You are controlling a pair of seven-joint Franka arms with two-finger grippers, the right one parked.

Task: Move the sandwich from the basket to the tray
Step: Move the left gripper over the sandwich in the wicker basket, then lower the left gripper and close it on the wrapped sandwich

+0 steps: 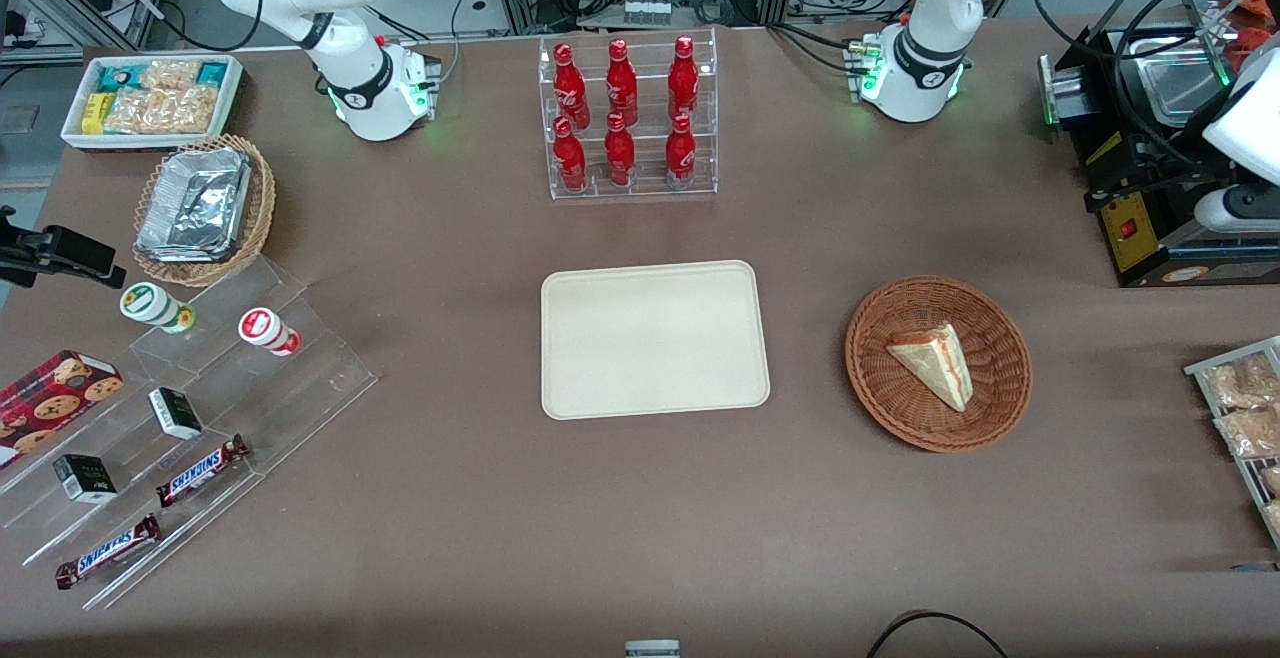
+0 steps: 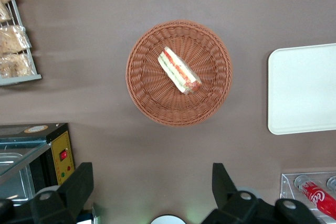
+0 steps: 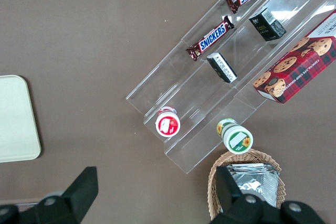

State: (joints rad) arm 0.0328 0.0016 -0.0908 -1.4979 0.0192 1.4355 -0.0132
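Seen from the front, the sandwich (image 1: 932,364) lies in the basket (image 1: 880,378), which sits at three o'clock from the tray (image 1: 655,338), apart. The bottle rack (image 1: 630,118) stands at twelve o'clock. The gripper (image 2: 151,190) hangs above the table (image 1: 640,518) near the basket.

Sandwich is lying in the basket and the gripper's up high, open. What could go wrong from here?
The sandwich lies at an angle in the basket, so the open gripper above it may need to turn, or it could pinch a corner and squash the soft bread. The fingers might also catch the basket's raised rim and drag it. The tray has a low rim, so a careless release could slide the wedge off.
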